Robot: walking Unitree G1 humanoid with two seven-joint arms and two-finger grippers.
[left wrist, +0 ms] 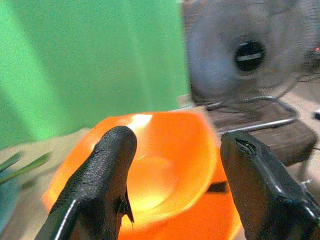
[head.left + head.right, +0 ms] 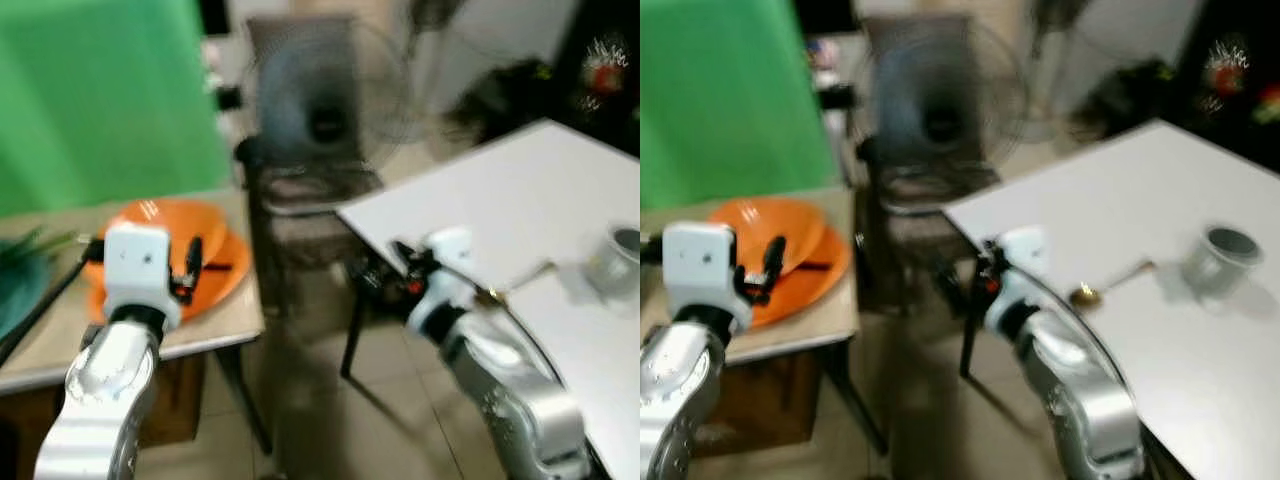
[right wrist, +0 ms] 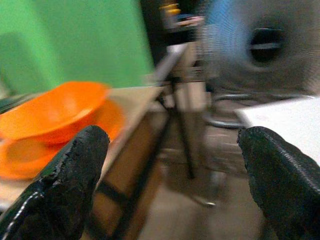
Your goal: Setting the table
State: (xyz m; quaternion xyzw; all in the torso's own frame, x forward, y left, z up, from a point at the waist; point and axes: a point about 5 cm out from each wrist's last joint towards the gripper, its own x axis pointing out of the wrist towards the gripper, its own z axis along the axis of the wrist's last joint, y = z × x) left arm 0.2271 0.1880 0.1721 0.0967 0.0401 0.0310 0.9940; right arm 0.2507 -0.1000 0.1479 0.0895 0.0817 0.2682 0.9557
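An orange bowl (image 2: 160,222) rests on an orange plate (image 2: 225,275) on a beige side table (image 2: 215,325) at my left. My left gripper (image 2: 187,265) hovers well above the side table, in front of the plate. In the left wrist view this gripper (image 1: 180,140) is open, with the bowl (image 1: 160,165) seen between its fingers, untouched. My right gripper (image 2: 400,262) hangs open at the near corner of the white table (image 2: 500,200), holding nothing. A grey cup (image 2: 1220,258) and a gold spoon (image 2: 1108,284) lie on that table. The views are blurred.
A standing fan (image 2: 315,110) and a dark chair (image 2: 300,215) fill the gap between the two tables. A green screen (image 2: 100,90) stands behind the side table. A teal dish with green utensils (image 2: 20,270) sits at that table's left end.
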